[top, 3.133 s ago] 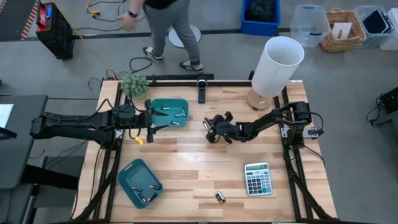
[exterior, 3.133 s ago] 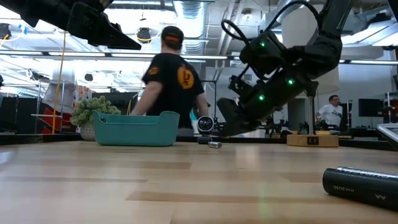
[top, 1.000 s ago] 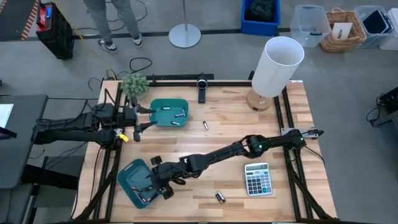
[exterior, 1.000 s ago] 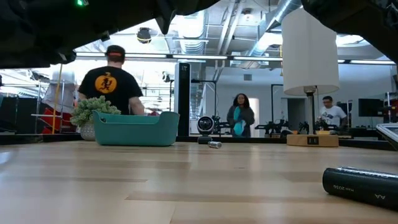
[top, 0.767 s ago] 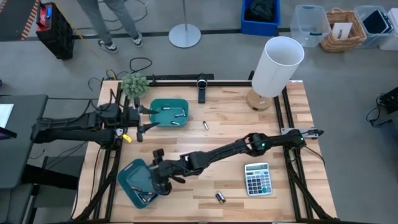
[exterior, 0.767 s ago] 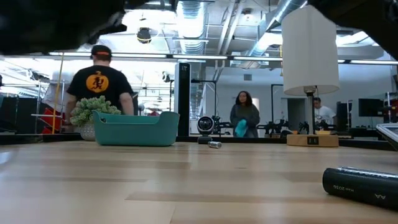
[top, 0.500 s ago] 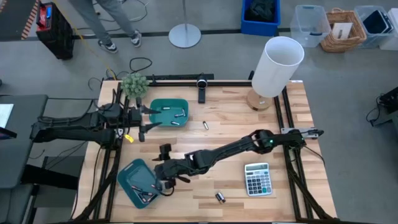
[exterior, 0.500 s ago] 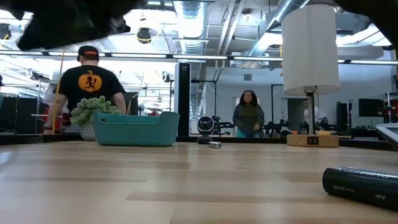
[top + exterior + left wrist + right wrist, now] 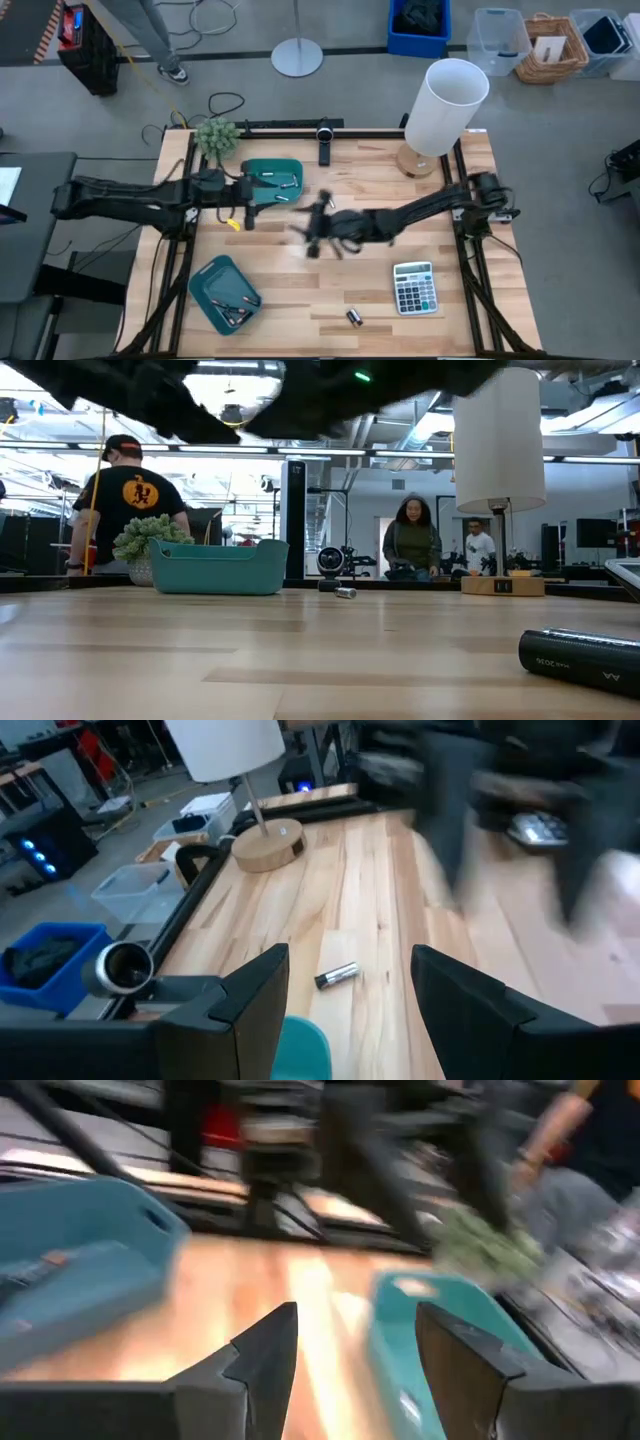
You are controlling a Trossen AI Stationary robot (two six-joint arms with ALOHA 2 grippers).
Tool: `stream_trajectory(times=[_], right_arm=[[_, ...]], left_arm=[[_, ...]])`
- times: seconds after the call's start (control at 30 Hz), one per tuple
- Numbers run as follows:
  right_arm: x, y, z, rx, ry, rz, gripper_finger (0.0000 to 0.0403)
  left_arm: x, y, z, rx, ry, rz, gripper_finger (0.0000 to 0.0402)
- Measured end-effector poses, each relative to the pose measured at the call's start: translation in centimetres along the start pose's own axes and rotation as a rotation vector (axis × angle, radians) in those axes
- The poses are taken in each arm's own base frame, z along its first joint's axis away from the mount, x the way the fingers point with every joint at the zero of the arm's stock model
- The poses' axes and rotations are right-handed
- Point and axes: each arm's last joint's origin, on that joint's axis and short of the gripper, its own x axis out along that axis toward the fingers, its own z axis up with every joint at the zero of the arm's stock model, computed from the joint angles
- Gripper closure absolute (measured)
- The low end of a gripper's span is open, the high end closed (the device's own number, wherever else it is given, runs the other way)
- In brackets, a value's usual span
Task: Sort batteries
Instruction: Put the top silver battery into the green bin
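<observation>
Both pairs of fingers are seen apart, with nothing between them. The right arm's fingers (image 9: 268,1365) are shown spread in the right wrist view, and that gripper (image 9: 312,232) is blurred over the middle of the light wooden worktop (image 9: 400,310), just beside the near corner of the square teal tray (image 9: 270,183) at the far side. The left arm's fingers (image 9: 262,1000) are likewise held apart in the left wrist view; the left gripper (image 9: 252,205) is placed at the near edge of that same square teal tray.

Several small silvery cylindrical batteries (image 9: 280,181) are seen lying inside the square teal tray. A second, tilted teal tray (image 9: 215,280) is set well apart from the first, toward the worktop's near edge on the left arm's side, and a few more small batteries (image 9: 232,315) are held in it. One small silvery battery (image 9: 329,201) is left on bare wood just beside the square teal tray, on the side toward the white cylindrical lamp (image 9: 445,105); it is also picked up in the left wrist view (image 9: 337,975). One dark battery (image 9: 353,317) is found near the worktop's near edge, well apart from the square teal tray and near the grey calculator (image 9: 414,288).

A small green potted plant (image 9: 216,136) is stood just beyond the square teal tray's far corner. In the low view, people are seen in the room behind the worktop.
</observation>
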Motion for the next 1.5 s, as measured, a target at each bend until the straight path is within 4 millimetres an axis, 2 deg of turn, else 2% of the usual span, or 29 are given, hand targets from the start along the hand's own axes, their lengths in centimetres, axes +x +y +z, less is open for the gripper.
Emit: stream_trajectory(times=[0.13,0.3,0.5,0.73,0.9,1.07,1.2,1.33,1.5], right_arm=[[-3.9,-2.4,-1.7,0.048,0.016,-0.071,0.0184],[-8.4,-4.0,-1.9,0.114,-0.028,-0.145,0.0184],[-12.7,-4.3,-1.8,0.146,-0.069,-0.194,0.0184],[-16.4,-3.9,-1.6,0.146,-0.107,-0.246,0.0184],[-17.7,-3.4,-1.4,0.131,-0.117,-0.26,0.0184],[-18.0,-3.2,-1.3,0.114,-0.119,-0.265,0.0184],[-18.0,-3.2,-1.3,0.111,-0.118,-0.266,0.0184],[-18.0,-3.3,-1.3,0.111,-0.117,-0.269,0.0184],[-18.0,-3.3,-1.3,0.11,-0.116,-0.268,0.0184]], left_arm=[[2.7,-0.2,0.5,0.058,0.052,-0.014,0.0196],[6.5,-0.1,2.3,0.16,0.132,-0.068,0.0196],[12.0,0.4,2.6,0.281,0.327,-0.173,0.0196],[18.6,0.7,0.9,0.371,0.513,-0.276,0.0196],[21.9,0.6,-0.2,0.395,0.602,-0.328,0.0196],[24.0,0.3,-1.2,0.405,0.652,-0.359,0.0196],[25.5,0.2,-2.7,0.392,0.724,-0.394,0.0196],[26.6,0.2,-3.5,0.386,0.745,-0.405,0.0196],[26.7,0.6,-3.6,0.38,0.745,-0.404,0.0196]])
